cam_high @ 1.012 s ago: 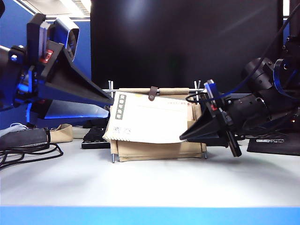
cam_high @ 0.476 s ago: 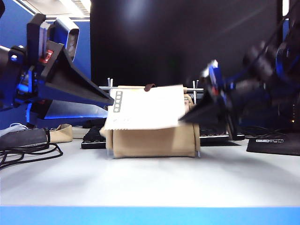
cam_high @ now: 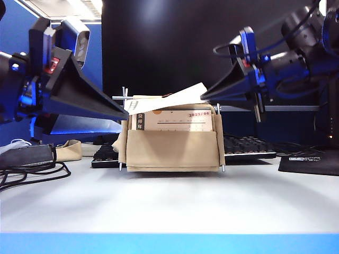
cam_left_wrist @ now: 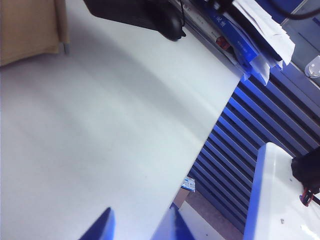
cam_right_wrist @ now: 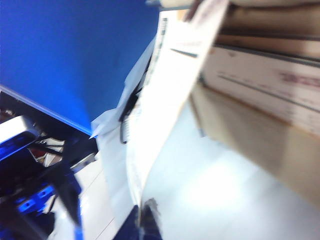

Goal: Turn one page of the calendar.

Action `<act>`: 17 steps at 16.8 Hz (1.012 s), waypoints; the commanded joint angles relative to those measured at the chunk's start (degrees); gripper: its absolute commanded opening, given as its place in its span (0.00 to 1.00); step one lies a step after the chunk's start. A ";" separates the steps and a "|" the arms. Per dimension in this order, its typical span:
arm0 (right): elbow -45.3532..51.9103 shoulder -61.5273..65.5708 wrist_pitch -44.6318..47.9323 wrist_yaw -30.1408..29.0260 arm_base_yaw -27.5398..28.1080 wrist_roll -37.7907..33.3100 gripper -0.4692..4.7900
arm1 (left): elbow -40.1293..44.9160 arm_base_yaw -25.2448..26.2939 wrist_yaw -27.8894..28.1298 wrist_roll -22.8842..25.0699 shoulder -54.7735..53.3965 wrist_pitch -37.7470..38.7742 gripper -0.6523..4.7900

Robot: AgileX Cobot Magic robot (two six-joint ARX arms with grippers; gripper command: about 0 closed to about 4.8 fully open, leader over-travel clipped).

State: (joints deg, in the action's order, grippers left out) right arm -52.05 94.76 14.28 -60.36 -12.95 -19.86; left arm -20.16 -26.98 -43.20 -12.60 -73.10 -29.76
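My right gripper (cam_high: 204, 96) pinches thin white page (cam_high: 168, 99), lifted flat above beige canvas calendar (cam_high: 172, 149); my left gripper (cam_high: 125, 112) spread, beside rod frame.

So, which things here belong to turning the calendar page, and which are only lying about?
Belonging to the job:
- page, lifted, pinched by the shut right gripper
- calendar
- left gripper, open, beside the calendar's left top corner

Only lying about:
- keyboard
- black cables
- monitor
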 commanded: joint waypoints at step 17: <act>-0.13 -6.56 21.57 7.93 -1.49 -10.43 0.08 | -0.22 0.02 -0.63 0.59 0.13 -0.68 0.40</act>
State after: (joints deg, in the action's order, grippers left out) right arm -51.83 88.49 34.09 -53.12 -14.46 -29.95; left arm -20.16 -26.98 -43.35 -12.27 -73.10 -29.78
